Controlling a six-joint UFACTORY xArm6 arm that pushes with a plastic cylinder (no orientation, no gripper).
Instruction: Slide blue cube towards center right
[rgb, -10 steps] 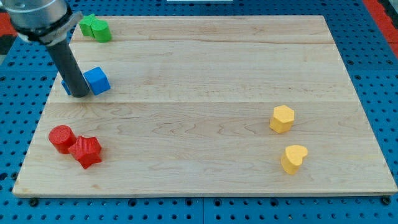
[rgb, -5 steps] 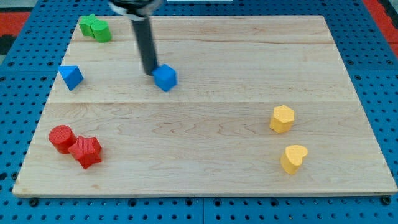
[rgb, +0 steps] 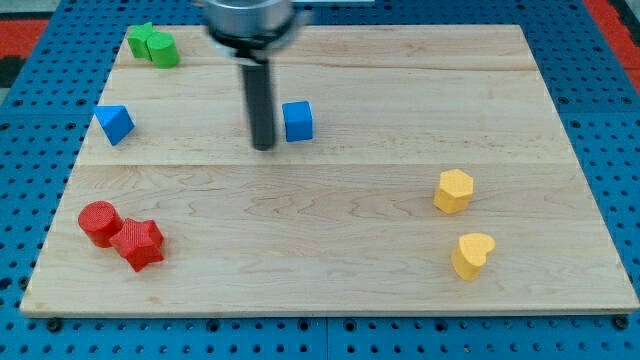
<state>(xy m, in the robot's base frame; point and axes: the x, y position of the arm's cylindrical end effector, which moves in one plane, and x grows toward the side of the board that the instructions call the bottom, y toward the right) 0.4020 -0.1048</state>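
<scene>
The blue cube (rgb: 297, 121) sits on the wooden board (rgb: 330, 250), a little left of the middle and towards the view's top. My tip (rgb: 263, 146) rests on the board just left of the cube and slightly below it, with a small gap between them. The dark rod rises from the tip to the view's top.
A blue triangular block (rgb: 114, 124) lies at the left. Two green blocks (rgb: 153, 45) sit at the top left corner. A red cylinder (rgb: 99, 222) and a red star-like block (rgb: 138, 244) touch at the bottom left. A yellow hexagon (rgb: 453, 190) and a yellow heart (rgb: 472, 255) lie at the right.
The blue cube has slid from beside the blue triangular block to the right, towards the board's middle. My tip followed it and now sits left of it and slightly lower.
</scene>
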